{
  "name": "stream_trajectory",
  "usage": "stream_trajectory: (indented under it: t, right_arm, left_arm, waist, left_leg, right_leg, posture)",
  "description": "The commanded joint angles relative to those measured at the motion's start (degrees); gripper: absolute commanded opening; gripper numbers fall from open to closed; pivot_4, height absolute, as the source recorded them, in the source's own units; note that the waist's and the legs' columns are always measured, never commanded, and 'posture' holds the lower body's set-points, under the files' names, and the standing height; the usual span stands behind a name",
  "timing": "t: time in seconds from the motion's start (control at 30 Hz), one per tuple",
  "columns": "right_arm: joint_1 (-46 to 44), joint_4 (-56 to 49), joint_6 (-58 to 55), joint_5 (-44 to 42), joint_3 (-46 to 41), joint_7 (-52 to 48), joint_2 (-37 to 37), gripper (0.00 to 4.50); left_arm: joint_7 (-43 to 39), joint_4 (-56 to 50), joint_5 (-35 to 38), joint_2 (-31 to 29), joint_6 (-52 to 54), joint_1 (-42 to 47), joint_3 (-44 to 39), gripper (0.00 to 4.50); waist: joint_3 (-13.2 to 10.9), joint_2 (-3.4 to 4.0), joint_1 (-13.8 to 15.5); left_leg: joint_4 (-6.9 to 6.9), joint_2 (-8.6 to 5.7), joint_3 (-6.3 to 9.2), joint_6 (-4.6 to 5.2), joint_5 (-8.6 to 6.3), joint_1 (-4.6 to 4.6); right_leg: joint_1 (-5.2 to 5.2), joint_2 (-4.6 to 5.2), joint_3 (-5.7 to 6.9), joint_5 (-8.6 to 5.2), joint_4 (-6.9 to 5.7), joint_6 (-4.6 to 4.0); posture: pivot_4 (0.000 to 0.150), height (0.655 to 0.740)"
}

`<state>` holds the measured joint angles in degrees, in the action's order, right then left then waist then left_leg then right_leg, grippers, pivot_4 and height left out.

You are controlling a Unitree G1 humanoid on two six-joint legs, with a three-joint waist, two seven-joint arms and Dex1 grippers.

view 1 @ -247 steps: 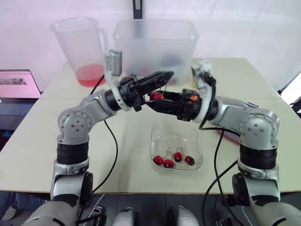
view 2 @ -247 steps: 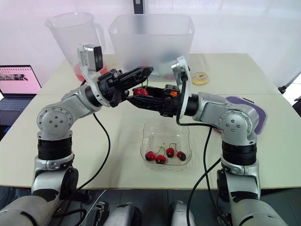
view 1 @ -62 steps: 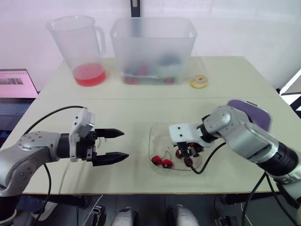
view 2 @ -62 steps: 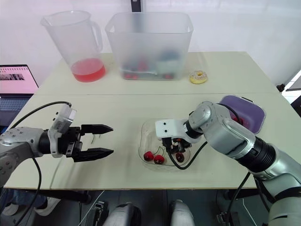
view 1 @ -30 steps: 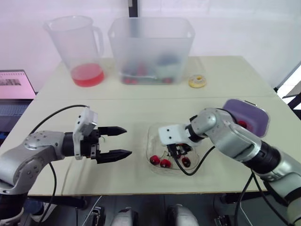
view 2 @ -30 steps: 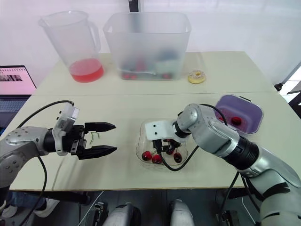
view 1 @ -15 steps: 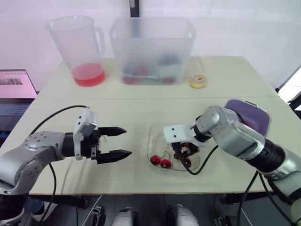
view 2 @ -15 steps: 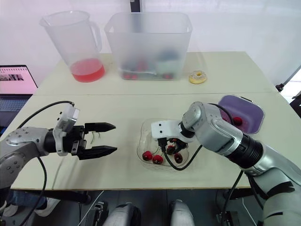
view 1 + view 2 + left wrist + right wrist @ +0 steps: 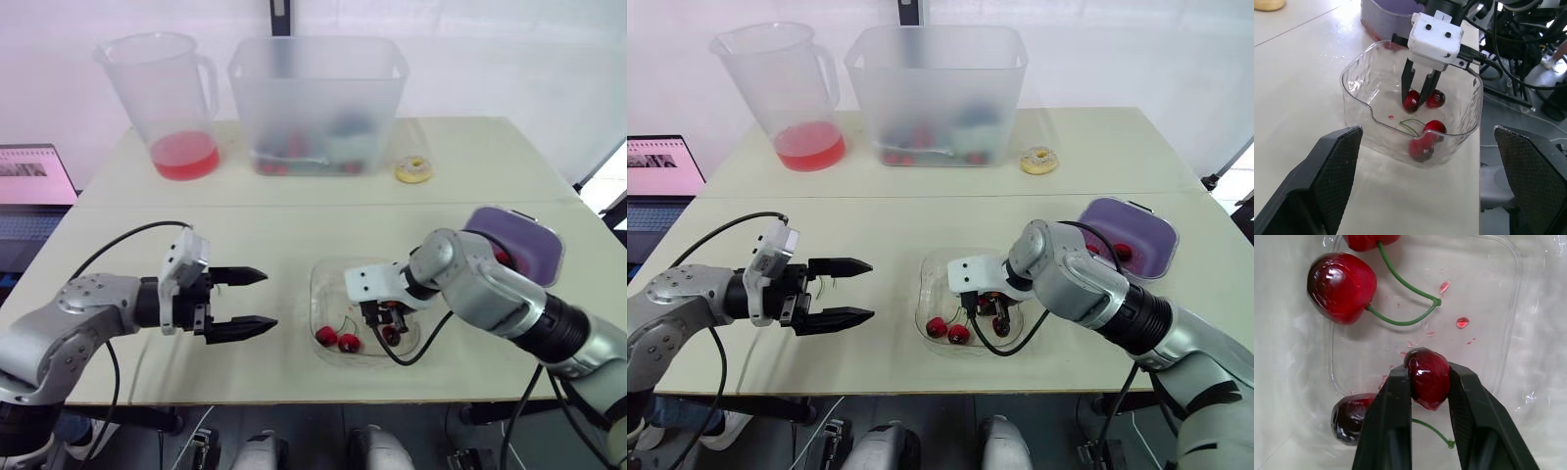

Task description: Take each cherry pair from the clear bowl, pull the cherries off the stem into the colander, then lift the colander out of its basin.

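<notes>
While the left pincer [image 9: 269,300] hangs spread wide, the right pincer [image 9: 1429,373] squeezes one cherry [image 9: 1427,382] in the clear bowl [image 9: 1357,94].

No word, label, brand mark or number is legible anywhere on the table [image 9: 294,223]. The screen of the laptop [image 9: 37,174] beside the table's left edge shows dark lines on a pink ground, too small to read.
</notes>
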<state>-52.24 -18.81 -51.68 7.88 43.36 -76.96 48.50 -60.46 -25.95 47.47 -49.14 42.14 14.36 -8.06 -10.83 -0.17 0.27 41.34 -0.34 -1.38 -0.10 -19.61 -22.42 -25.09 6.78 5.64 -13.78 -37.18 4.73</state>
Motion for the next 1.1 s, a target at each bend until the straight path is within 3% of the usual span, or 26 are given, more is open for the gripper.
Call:
stream_trajectory:
  t: [0.03, 0.33, 0.43, 0.7, 0.87, 1.1]
  right_arm:
    - [-2.6, 0.7, 6.5, 1.7, -1.5, 1.0, -1.3, 0.61]
    - [-5.9, 9.1, 31.8, 5.5, -1.2, 0.3, -6.1, 0.61]
    - [-6.0, 11.1, 30.7, 6.4, -2.3, -0.6, -7.2, 0.61]
    - [-5.6, 8.4, 30.7, 5.1, -6.9, -4.1, -5.9, 4.25]
    - [-2.8, 1.4, 17.5, -1.1, -12.9, -8.0, -3.3, 4.41]
    - [3.1, -7.1, -3.4, -5.8, -16.4, -5.1, -0.1, 4.41]
  left_arm:
    - [-0.2, -0.8, -0.1, -0.2, -0.9, 0.7, -0.2, 4.50]
    - [-0.1, -0.6, -0.8, 0.2, -1.4, 1.1, 0.3, 4.50]
    - [0.2, -0.8, -1.1, 0.5, -1.7, 1.1, 0.3, 4.50]
    - [0.7, -0.2, -1.4, 2.2, -2.6, 1.9, 0.9, 4.50]
    - [0.6, 1.5, -1.4, 3.7, -2.4, 5.0, 1.6, 4.50]
    - [-1.1, 3.7, -1.8, 4.3, -3.1, 7.0, 2.5, 4.50]
  waist:
    - [0.0, 0.00, 0.0]
    - [0.0, 0.00, -0.2]
    - [0.0, 0.00, -0.2]
    - [0.0, 0.01, -0.2]
    - [0.0, -0.01, 0.2]
    - [0.0, -0.01, 0.3]
  left_leg:
    - [0.00, 0.00, 0.00, 0.00, 0.00, 0.00]
    - [0.00, 0.00, -0.01, 0.00, 0.00, 0.00]
    - [0.02, 0.00, -0.02, 0.00, 0.00, 0.00]
    - [0.01, 0.01, -0.01, 0.00, 0.00, 0.00]
    - [0.05, 0.00, 0.02, 0.00, 0.00, -0.01]
    - [0.06, 0.00, 0.04, 0.00, 0.00, 0.00]
  right_leg:
    - [0.00, 0.00, 0.00, 0.00, 0.00, 0.00]
    - [0.00, -0.01, 0.00, 0.00, 0.00, 0.00]
    - [0.00, -0.01, 0.00, 0.00, -0.01, 0.00]
    - [0.00, -0.01, 0.01, 0.00, -0.01, 0.00]
    - [0.04, -0.01, 0.02, 0.00, -0.01, 0.00]
    - [0.06, 0.00, 0.04, 0.00, -0.01, 0.00]
  posture:
    - [0.150, 0.6886]
    - [0.150, 0.6886]
    - [0.150, 0.6886]
    - [0.150, 0.6886]
    - [0.150, 0.6886]
    - [0.150, 0.6886]
